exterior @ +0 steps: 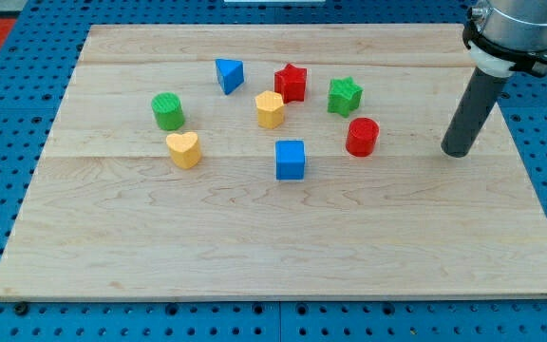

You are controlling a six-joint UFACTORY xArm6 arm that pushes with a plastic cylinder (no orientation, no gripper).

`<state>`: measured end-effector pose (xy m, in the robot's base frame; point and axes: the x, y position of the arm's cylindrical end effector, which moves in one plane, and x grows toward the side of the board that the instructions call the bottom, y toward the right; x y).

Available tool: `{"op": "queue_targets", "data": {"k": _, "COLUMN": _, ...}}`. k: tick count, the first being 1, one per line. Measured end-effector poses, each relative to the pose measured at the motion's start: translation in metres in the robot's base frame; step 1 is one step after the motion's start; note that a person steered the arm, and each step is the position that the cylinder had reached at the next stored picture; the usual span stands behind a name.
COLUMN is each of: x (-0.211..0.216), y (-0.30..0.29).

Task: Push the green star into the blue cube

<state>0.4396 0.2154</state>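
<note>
The green star (345,95) sits on the wooden board toward the view's upper right of the block group. The blue cube (291,160) is below and to the left of it, near the board's middle. The red cylinder (361,137) stands below and slightly right of the star, to the upper right of the cube. My tip (458,151) rests on the board at the view's right, well right of the red cylinder and lower right of the green star, touching no block.
A red star (291,83) lies left of the green star. A yellow hexagon (270,109), a blue triangle (229,75), a green cylinder (168,111) and a yellow heart (184,149) lie further left. The board's right edge (530,171) is near my tip.
</note>
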Motion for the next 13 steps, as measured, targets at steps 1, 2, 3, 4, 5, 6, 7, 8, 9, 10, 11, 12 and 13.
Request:
{"op": "queue_targets", "data": {"k": 1, "x": 0.000, "y": 0.000}}
{"op": "queue_targets", "data": {"k": 2, "x": -0.003, "y": 0.002}}
{"op": "queue_targets", "data": {"k": 3, "x": -0.012, "y": 0.001}}
{"op": "queue_targets", "data": {"k": 4, "x": -0.012, "y": 0.001}}
{"op": "queue_targets", "data": {"k": 5, "x": -0.014, "y": 0.001}}
{"op": "queue_targets", "data": {"k": 6, "x": -0.033, "y": 0.004}}
{"op": "queue_targets", "data": {"k": 7, "x": -0.096, "y": -0.016}}
{"op": "queue_targets", "data": {"k": 8, "x": -0.097, "y": -0.059}}
{"op": "queue_targets", "data": {"k": 9, "x": -0.095, "y": -0.116}}
{"op": "queue_targets", "data": {"k": 10, "x": -0.124, "y": -0.128}}
{"op": "queue_targets", "data": {"k": 11, "x": -0.092, "y": -0.164}}
{"op": "queue_targets", "data": {"k": 12, "x": -0.042, "y": -0.188}}
{"op": "queue_targets", "data": {"k": 13, "x": 0.008, "y": -0.218}}
